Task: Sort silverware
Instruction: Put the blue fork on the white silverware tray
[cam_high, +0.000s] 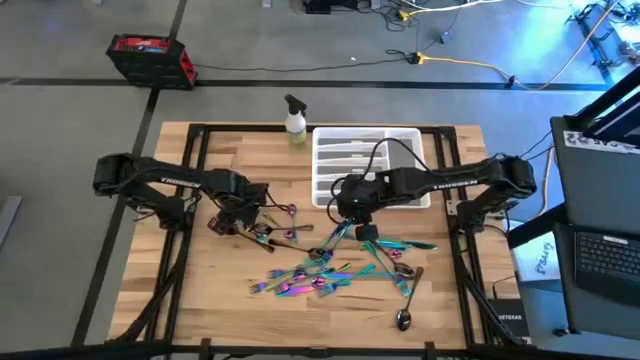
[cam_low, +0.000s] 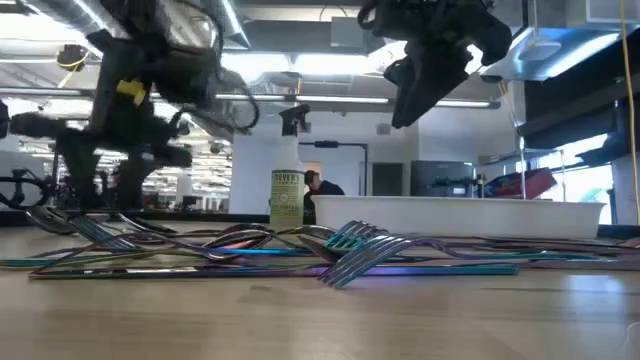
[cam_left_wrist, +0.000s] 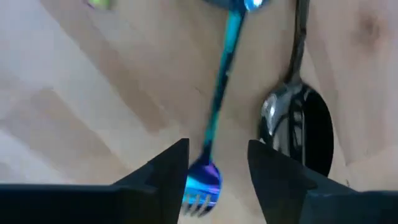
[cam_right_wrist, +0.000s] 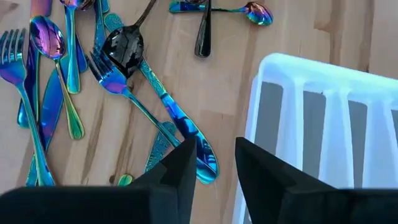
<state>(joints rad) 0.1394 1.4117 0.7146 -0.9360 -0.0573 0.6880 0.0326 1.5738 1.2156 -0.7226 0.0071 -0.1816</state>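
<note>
The silverware (cam_high: 330, 268) lies in a loose pile of iridescent forks, spoons and knives on the wooden table, seen level in the low view (cam_low: 350, 250). A darker spoon (cam_high: 404, 318) lies apart near the front edge. My left gripper (cam_high: 245, 215) hovers open over the pile's left end. In its wrist view a blue fork (cam_left_wrist: 211, 124) lies on the wood below the gap (cam_left_wrist: 217, 168), with a dark spoon (cam_left_wrist: 298, 124) beside it. My right gripper (cam_high: 350, 207) hangs open and holds nothing (cam_right_wrist: 216, 163), above the table between the pile and the white tray (cam_right_wrist: 323, 124).
The white compartmented tray (cam_high: 368, 165) stands at the table's far middle, with a spray bottle (cam_high: 295, 122) just left of it. Bare wood lies left of the pile and along the front edge. A laptop (cam_high: 605, 255) sits off the table's right side.
</note>
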